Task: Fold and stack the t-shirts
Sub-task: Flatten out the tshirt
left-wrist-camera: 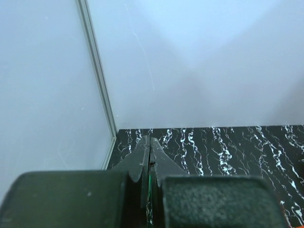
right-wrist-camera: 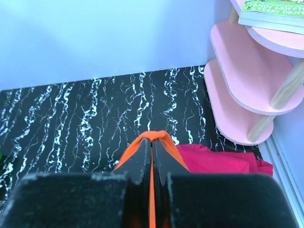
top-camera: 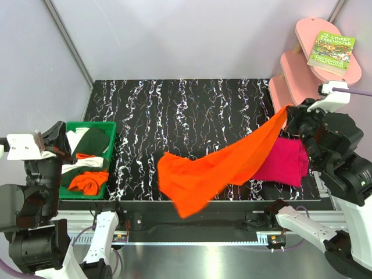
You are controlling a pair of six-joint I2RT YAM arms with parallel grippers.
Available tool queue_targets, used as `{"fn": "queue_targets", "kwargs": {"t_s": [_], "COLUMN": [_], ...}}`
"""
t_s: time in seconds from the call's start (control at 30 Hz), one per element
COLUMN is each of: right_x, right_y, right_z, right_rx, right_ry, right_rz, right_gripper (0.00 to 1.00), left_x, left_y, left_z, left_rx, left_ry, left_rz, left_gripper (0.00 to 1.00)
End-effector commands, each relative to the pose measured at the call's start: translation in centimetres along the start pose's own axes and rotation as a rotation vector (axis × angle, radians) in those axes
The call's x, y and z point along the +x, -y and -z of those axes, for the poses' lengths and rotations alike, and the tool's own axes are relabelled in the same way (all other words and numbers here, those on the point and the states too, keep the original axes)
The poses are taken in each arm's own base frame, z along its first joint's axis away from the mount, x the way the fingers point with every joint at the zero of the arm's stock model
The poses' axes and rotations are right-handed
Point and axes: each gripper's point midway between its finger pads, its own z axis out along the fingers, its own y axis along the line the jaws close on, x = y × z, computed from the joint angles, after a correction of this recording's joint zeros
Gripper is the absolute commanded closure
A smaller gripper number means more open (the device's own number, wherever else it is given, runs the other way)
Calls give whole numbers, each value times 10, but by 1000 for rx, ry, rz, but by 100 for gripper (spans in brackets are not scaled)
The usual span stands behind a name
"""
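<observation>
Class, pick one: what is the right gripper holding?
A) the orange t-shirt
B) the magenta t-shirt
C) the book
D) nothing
A: the right gripper is shut on a corner of the orange t-shirt, which hangs stretched from it.

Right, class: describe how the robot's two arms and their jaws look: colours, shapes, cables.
The left arm and right arm pair bulky black joint housings with smooth white links. A thin purple cable runs from the right one. The jaws are matte black, broad and grainy at the base, tapering to slim points.
</observation>
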Motion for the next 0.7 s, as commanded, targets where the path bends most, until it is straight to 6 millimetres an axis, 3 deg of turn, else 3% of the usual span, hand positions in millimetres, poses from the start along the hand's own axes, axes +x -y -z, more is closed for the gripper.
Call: {"fn": "queue_targets", "kwargs": {"t_s": [0.0, 0.1, 0.2, 0.3, 0.33, 0.4, 0.43, 0.67], "right_x": [-3, 3, 12, 30, 34, 47, 51, 87], "right_y": [-8, -19, -26, -27, -27, -26, -26, -24], "right_z": [-20, -34, -43, -50, -51, -55, -55, -66], "right_rx": [19, 5, -5, -2, -2, 8, 10, 43], "right_ry": [10, -8, -32, -72, -79, -107, -117, -193], "right_rz": [37, 39, 45, 64, 67, 80, 78, 97], "right_gripper": [100, 100, 100, 100, 100, 100, 100, 100], "left_x": [11, 25, 50, 95, 123, 150, 177, 251], "left_y": [-8, -4, 3, 23, 28, 41, 44, 77], "left_z": [-15, -30, -45, -56, -60, -63, -65, -74], "left_rx": [-38, -5, 40, 147, 173, 241, 257, 417], "left_ry": [-52, -98, -173, -282, -355, -415, -477, -675], "left_rz": [20, 38, 62, 120, 147, 179, 194, 158], "left_gripper": [100, 100, 100, 100, 100, 95, 92, 56]}}
